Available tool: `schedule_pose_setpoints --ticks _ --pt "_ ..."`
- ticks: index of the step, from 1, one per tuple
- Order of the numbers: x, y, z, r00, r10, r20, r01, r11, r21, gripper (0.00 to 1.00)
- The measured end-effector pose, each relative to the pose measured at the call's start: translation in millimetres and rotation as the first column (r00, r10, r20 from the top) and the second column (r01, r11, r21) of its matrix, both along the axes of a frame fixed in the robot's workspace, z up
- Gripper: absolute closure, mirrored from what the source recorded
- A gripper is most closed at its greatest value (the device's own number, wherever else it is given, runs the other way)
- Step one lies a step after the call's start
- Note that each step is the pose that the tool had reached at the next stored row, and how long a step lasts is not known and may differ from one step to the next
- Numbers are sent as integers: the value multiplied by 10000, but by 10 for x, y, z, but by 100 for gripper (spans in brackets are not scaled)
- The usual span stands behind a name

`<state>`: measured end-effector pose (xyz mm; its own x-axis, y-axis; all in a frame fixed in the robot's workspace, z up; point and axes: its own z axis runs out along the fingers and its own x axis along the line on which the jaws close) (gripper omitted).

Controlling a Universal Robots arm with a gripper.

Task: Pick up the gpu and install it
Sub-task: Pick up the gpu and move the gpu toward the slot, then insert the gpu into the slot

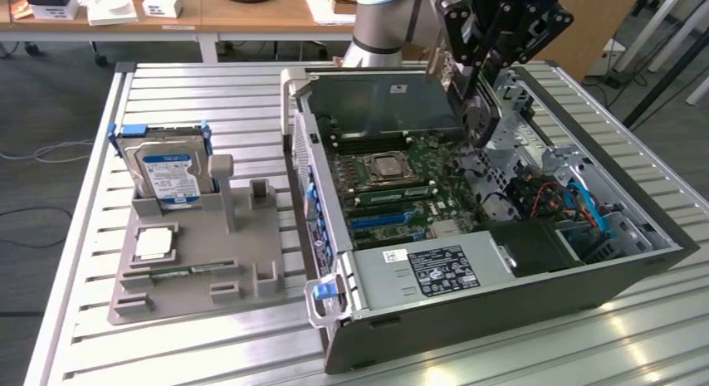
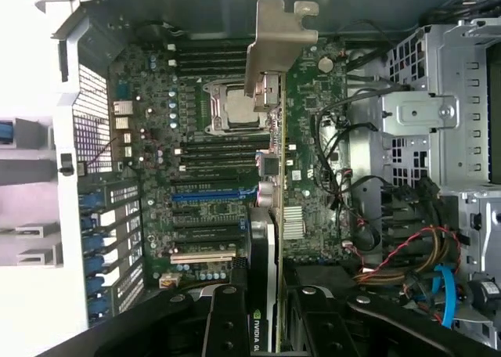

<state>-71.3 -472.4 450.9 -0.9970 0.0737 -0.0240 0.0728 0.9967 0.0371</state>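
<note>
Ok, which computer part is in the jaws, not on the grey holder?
The thin black expansion card with a grey metal bracket, hanging over the open case; the silver hard drive stands in the grey holder.

Slatted table (image 1: 178,95) bears case (image 1: 476,311) (open) and fixture (image 1: 194,286).

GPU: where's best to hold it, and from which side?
Clamp the gpu across its two flat faces, from the edge facing away from the motherboard, as the gripper does: it is thin, edge-on, and its bracket is free.
</note>
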Motion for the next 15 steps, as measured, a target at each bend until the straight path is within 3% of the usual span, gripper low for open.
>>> schedule_pose_setpoints --ticks 6,15 --pt "99 0 1 10000 -1 0 1 10000 -1 73" --pt "115 0 0 10000 0 0 0 10000 1 73"
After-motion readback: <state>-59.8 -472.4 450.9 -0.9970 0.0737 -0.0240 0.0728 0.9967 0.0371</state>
